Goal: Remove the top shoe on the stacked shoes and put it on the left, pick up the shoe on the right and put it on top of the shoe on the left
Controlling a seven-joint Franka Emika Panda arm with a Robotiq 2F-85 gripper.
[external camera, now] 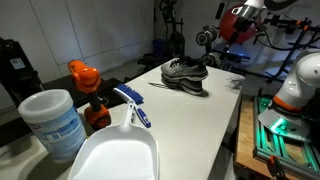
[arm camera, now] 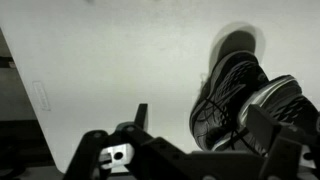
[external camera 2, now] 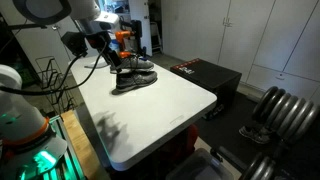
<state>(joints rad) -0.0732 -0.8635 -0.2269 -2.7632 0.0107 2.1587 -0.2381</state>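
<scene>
Pair of dark stacked shoes near the far edge of the white counter. Gripper well above and to the side of them, jaws apart. Risk: catching both shoes or laces, dragging the lower one along.

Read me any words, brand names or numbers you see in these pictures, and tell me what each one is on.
None can be read.
Round white tub with a bluish band: any print is too blurred.
Stacked dark grey mesh sneakers: no brand legible.
</scene>
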